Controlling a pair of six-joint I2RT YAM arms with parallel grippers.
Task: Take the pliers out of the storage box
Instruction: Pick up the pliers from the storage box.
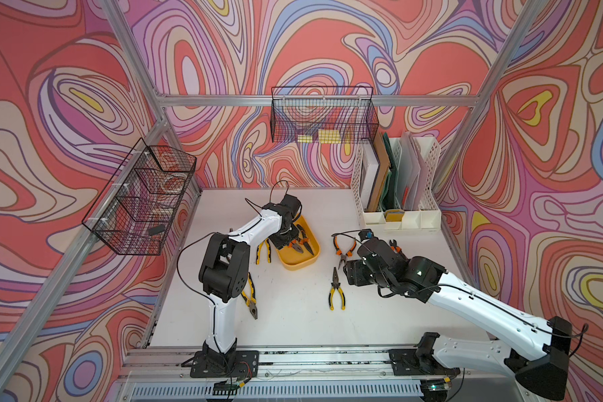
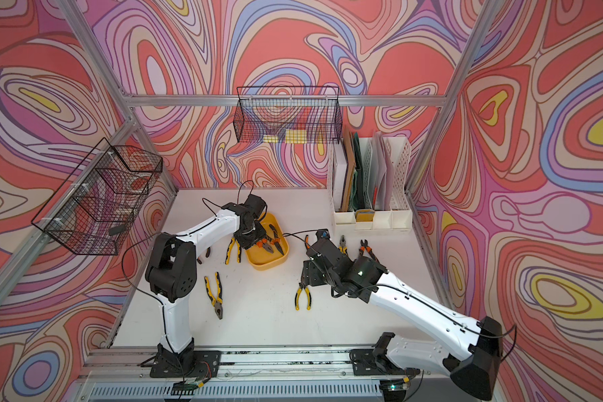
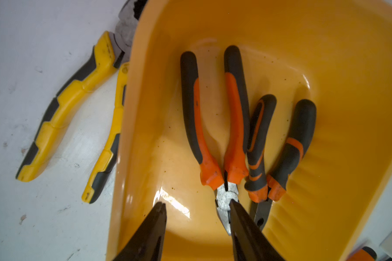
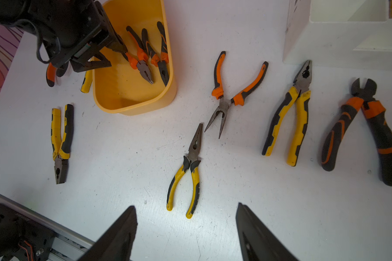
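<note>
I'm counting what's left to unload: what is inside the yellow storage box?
In the storage box lie blunt-nosed orange-and-black pliers and a long-nosed pair, side by side. The left gripper reaches in, open; the floor between its fingers is mostly bare.

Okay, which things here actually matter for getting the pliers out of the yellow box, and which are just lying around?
In the job: storage box; two orange-handled pliers inside it; left gripper, open inside the box; pliers on the table, already out.
Lying about: back wire basket; side wire basket; white file rack with folders.
</note>
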